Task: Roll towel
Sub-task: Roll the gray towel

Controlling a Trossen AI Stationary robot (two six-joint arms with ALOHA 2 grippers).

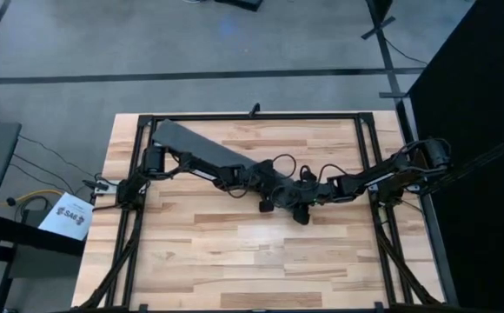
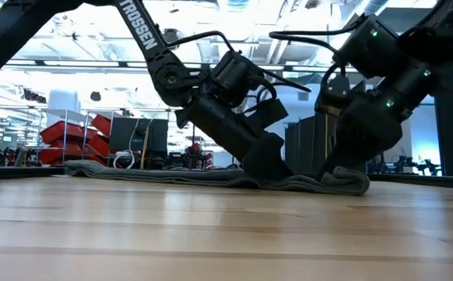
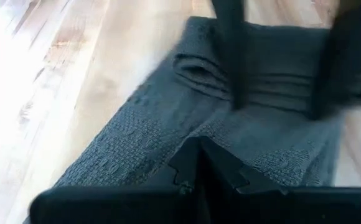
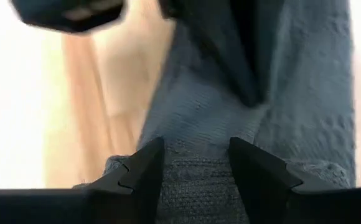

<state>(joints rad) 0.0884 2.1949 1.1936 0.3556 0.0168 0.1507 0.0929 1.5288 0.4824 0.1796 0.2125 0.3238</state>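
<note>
Even daylight on pale wooden table (image 1: pixel 235 252); low view backlit by bright ceiling lights; both wrist views motion-blurred, wood washed out by glare.

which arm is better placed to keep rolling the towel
Right, probably: its gripper straddles the rolled end of the dark grey soft cloth towel, fingers open; the left gripper presses shut on the flat part.

Both arms reached in toward the middle of the counter (image 1: pixel 235 252), meeting there nearly tip to tip. The left pincer (image 1: pixel 268 193) came in from the left edge, angled steeply down, its fingers (image 3: pixel 196 163) pressed together. The right pincer (image 1: pixel 302 205) came from the right edge, just beside the left one, its fingers (image 4: pixel 144 163) spread apart, tips low to the counter.
</note>
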